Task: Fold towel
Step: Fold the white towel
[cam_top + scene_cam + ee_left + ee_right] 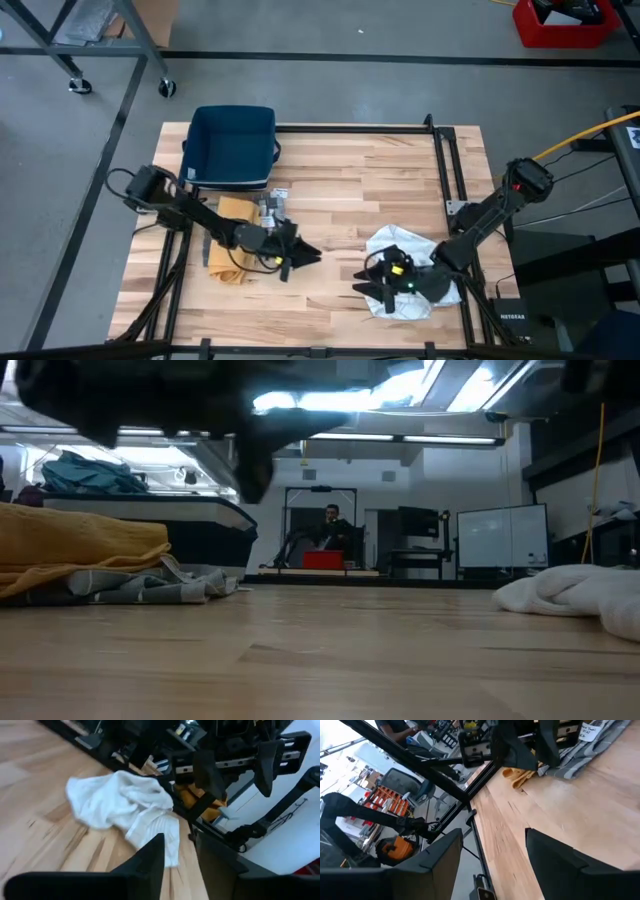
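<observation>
Wooden worktop (330,190), a blue bin (232,145) at its far left corner. Left of centre lie a yellow cloth (228,240) and a grey cloth (272,205); the left hand (300,258) hovers just beside them, slightly open, whether still opening cannot be told. At right, the white towel (400,270) sits crumpled under the right hand (372,285), fingers spread, grasping nothing. Judged soft, light, limp: take an edge corner.

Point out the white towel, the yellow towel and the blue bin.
white towel (120,802): left wrist view, on the middle of the crumpled heap.
yellow towel (80,545): low view, on its folded upper layer.
blue bin (232,145): high view, on its inside floor.
</observation>
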`<state>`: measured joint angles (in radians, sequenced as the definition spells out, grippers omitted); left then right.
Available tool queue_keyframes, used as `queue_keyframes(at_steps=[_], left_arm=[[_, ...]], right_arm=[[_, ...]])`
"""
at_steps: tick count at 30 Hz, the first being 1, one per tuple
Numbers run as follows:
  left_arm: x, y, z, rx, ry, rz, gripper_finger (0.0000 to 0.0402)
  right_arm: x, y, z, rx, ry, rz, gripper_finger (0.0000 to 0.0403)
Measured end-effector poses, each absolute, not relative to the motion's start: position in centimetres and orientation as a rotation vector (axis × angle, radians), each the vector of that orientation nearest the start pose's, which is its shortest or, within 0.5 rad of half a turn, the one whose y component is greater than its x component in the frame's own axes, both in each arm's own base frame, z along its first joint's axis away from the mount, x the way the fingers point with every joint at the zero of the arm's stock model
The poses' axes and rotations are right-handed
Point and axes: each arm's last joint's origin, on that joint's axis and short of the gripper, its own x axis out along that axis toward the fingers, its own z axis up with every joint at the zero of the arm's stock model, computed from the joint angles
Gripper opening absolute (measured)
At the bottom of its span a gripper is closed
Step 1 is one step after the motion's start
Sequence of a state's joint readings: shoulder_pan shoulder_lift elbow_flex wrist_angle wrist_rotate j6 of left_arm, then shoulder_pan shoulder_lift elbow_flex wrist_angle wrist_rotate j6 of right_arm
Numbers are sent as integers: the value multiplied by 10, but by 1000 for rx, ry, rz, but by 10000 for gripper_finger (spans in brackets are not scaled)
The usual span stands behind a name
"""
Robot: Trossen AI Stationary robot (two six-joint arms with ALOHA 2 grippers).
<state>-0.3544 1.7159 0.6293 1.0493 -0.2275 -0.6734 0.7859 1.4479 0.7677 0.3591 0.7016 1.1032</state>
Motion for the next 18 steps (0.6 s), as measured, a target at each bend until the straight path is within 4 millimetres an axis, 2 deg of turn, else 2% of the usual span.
queue_keyframes(at_steps=[5,9,14,18], left_arm=[[334,-112,182,-539,17,-116,134],[352,-109,195,-393,-13,-95,138],[369,-95,203,-244,55,-52,130],[375,-84,200,-205,131,-58,124]], right_arm=[[209,213,226,945,279,-94,225],[198,224,234,939,361,-172,225],[184,224,260,886,544,-343,225],[176,220,285,865,747,-443,225]])
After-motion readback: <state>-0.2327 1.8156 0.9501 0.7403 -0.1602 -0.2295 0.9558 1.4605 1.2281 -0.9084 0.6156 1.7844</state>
